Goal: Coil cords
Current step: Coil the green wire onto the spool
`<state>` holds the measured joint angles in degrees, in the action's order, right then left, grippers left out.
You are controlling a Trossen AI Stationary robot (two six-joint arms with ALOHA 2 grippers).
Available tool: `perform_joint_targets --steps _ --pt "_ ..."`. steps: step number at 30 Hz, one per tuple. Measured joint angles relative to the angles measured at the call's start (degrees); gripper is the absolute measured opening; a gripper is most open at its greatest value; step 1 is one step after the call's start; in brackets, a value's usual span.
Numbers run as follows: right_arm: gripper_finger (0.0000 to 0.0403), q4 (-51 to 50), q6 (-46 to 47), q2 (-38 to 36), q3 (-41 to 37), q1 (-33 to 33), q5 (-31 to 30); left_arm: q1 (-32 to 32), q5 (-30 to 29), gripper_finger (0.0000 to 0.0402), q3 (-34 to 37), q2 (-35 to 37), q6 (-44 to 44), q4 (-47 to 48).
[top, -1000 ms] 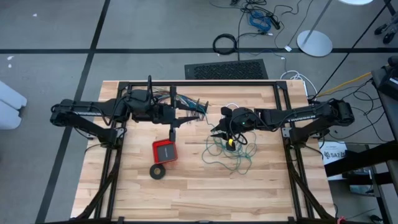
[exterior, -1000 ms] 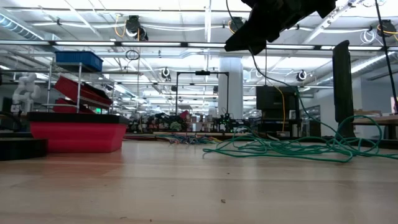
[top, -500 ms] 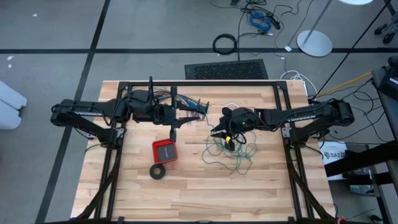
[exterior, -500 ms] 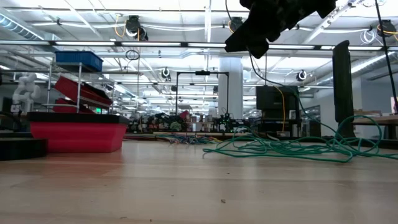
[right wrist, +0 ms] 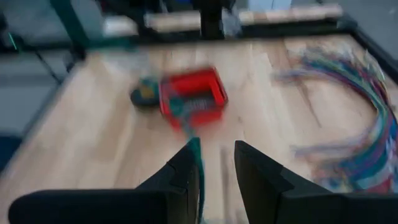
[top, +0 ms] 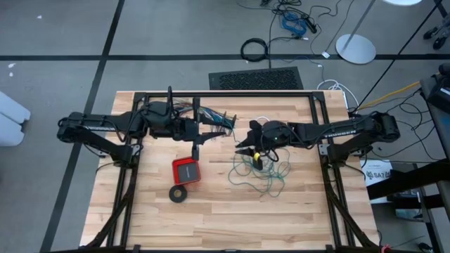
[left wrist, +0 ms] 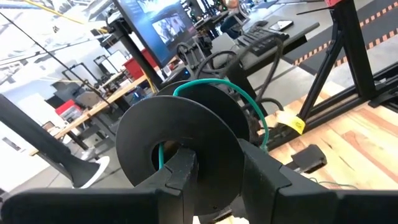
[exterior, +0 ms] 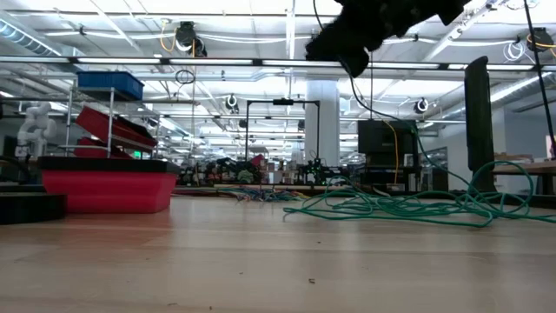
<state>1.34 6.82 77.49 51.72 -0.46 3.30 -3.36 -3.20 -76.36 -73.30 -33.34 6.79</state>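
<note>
Workshop benches and ceiling lights stretch behind the wooden table [top: 211,211], above which the left gripper [left wrist: 211,171] clamps a black spool [left wrist: 180,149] carrying a few turns of teal-green wire [left wrist: 214,84], while the right gripper [right wrist: 214,165] stands part open around the same wire over the loose tangle [top: 260,172] at the table's middle. Coiling looks barely begun, with most of the wire sprawled on the wood. Blur hides the wire's exact place between the right fingers, but the white cord can be made out behind the right gripper.
</note>
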Motion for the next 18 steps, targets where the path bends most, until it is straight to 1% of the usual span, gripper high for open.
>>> perform_joint_targets --steps 2,4,6,8,10,12,18 --pt "0.0086 2.57 4.14 0.02 -0.02 0.19 -0.18 0.00 0.00 0.0098 0.00 0.00 0.04 0.40" --pt "0.0086 7.71 4.87 0.42 -0.02 0.19 -0.22 0.00 -0.02 0.0098 0.00 0.00 0.04 0.85" --pt "0.0086 9.87 4.46 0.46 -0.02 0.29 0.39 0.00 -0.07 0.0098 0.00 0.00 0.04 1.29" --pt "0.0086 11.09 1.43 0.51 -0.02 0.30 1.62 0.00 -0.41 0.0098 0.00 0.00 0.06 1.44" --pt "0.0086 10.52 -2.35 0.51 0.00 0.30 2.54 0.00 -0.53 0.0098 0.00 0.00 0.06 1.41" --pt "0.0086 8.17 -3.95 0.51 0.00 0.30 3.47 0.00 -0.74 0.0098 0.00 0.00 0.05 1.33" --pt "0.0086 2.27 -3.32 0.53 0.00 0.30 4.01 0.00 -0.79 0.0098 0.00 0.00 0.04 1.30"
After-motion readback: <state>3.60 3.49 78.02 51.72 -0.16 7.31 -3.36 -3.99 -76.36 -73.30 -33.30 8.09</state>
